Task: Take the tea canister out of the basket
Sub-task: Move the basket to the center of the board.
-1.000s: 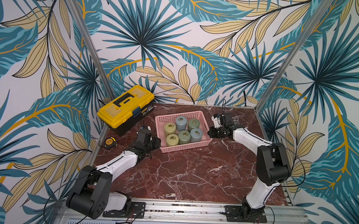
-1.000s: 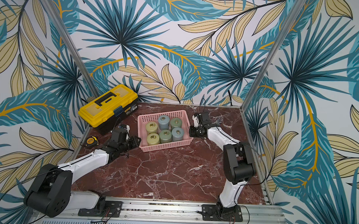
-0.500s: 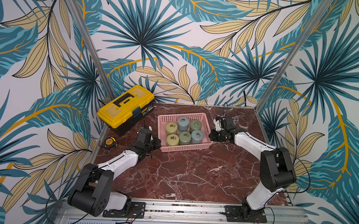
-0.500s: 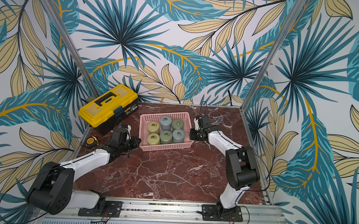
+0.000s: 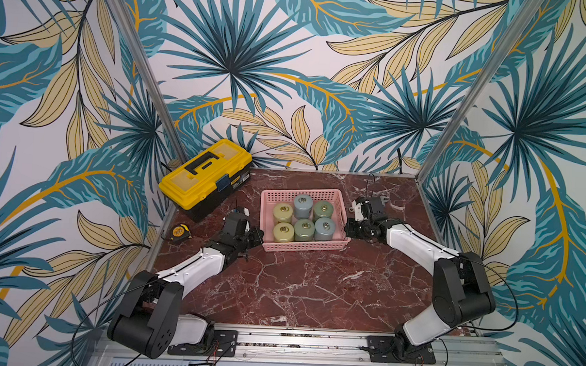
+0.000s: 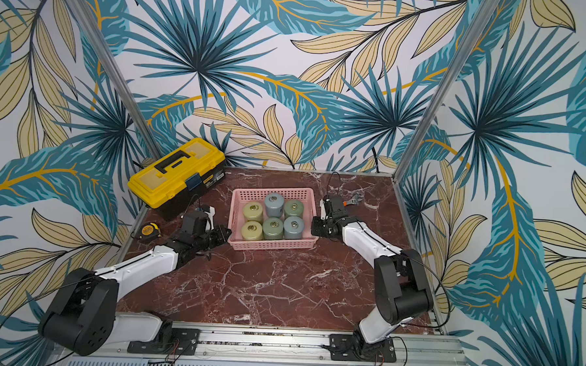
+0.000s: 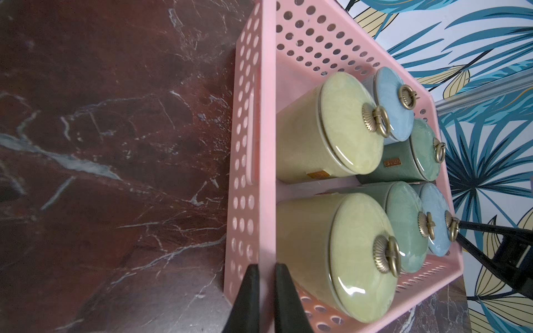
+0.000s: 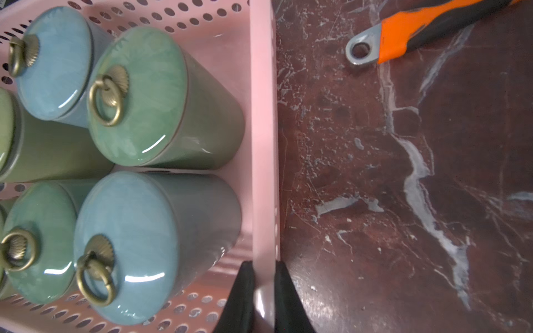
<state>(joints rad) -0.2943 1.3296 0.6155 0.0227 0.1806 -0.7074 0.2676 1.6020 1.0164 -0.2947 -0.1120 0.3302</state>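
Six tea canisters stand upright in the basket (image 5: 302, 247), two rows of three, lids on, each lid with a brass ring pull. Back row, from the basket's left wall: yellow-green canister (image 5: 283, 211), blue-grey canister (image 5: 302, 204), green canister (image 5: 323, 209). The front row repeats those colours in another order: yellow-green, green, blue-grey. They are packed close, with neighbours touching or nearly so. None is out or raised off the basket floor.

Left pincer (image 7: 264, 271): narrow, fingers clamped on the rim of the basket's left wall near the front corner, one finger inside and one outside. The inner finger sits just beside the front yellow-green canister (image 7: 346, 259).

Right pincer (image 8: 263, 266): likewise narrow, pinching the rim of the basket's right wall, its inner finger just beside the front blue-grey canister (image 8: 138, 245).

Around the basket on the worktop (image 5: 314, 286): a yellow-and-black toolbox (image 5: 205, 173) off its left rear corner, a tape measure (image 5: 179, 232) out past its left wall, and an orange-handled wrench (image 8: 418, 28) out past its right wall. All are apart from the basket.

Step in hand, as I read it: both arms hold the basket itself, placing or bracing it, and canister extraction has not begun.

Next move calls for one pincer to let go of the rim, open wide and rise above a canister, while the other can steady the basket. Outer canisters look easiest, since there is a gap at the wall. Body gaps are tight. Taking the ring pull risks lifting only the lid.
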